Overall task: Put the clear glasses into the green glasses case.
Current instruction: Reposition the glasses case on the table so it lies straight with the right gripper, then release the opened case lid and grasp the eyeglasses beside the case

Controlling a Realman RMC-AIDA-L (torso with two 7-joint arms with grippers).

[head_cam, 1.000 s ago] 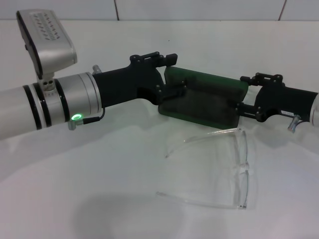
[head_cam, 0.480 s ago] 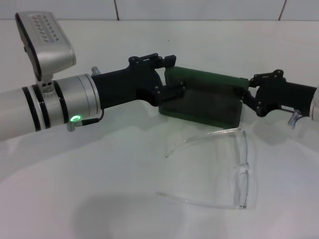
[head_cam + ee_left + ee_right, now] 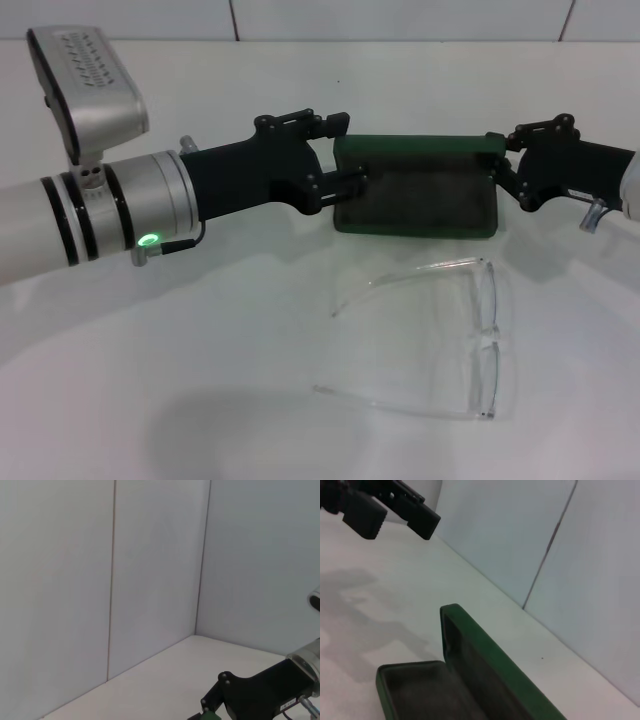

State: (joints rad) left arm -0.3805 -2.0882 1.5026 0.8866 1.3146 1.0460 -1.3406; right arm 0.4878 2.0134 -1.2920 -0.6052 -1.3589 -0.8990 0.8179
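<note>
Now both grippers, left gripper and right gripper, grip the open green glasses case, clear glasses lying lengthwise at its 6 o'clock.

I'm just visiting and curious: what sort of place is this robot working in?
Probably a lab test bench: a bare white table boxed in by plain white panel walls, with only a green glasses case and clear glasses laid out.
</note>
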